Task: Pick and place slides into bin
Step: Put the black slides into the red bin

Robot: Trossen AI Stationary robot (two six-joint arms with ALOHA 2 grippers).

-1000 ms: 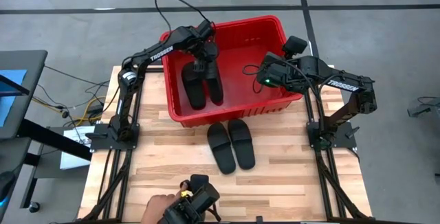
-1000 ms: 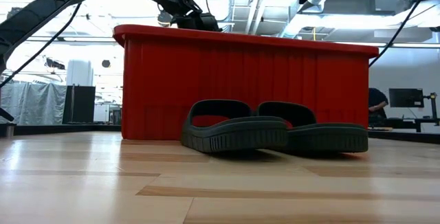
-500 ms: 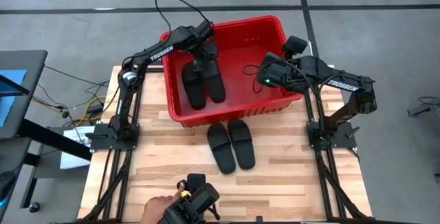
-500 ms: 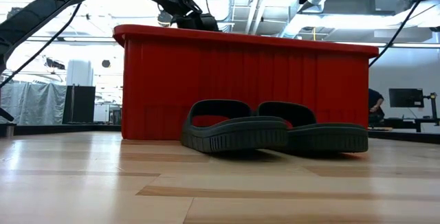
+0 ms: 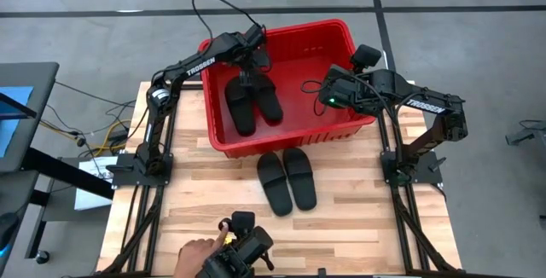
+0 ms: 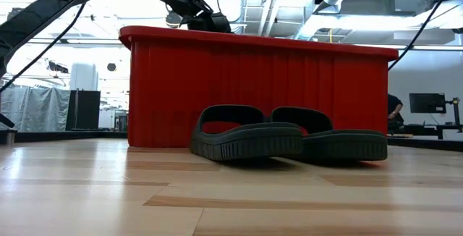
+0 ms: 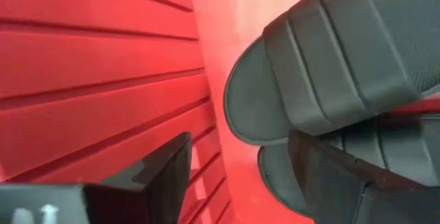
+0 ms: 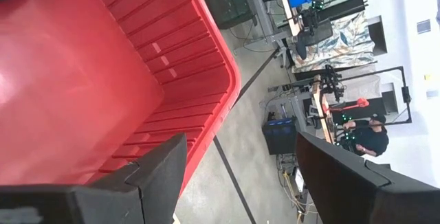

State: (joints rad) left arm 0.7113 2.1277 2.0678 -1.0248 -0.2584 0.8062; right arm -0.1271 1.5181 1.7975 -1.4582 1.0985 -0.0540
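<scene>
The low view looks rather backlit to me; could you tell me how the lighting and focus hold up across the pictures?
Low view: bright room behind; the black rubbery slide sandals are dark against the bright red plastic bin. Left wrist view: soft close up, sheen on the bin floor. High view: even light.

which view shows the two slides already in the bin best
The high view: both slides in the bin show nearly whole, side by side. The left wrist view shows only parts of them. The low and right wrist views show none.
</scene>
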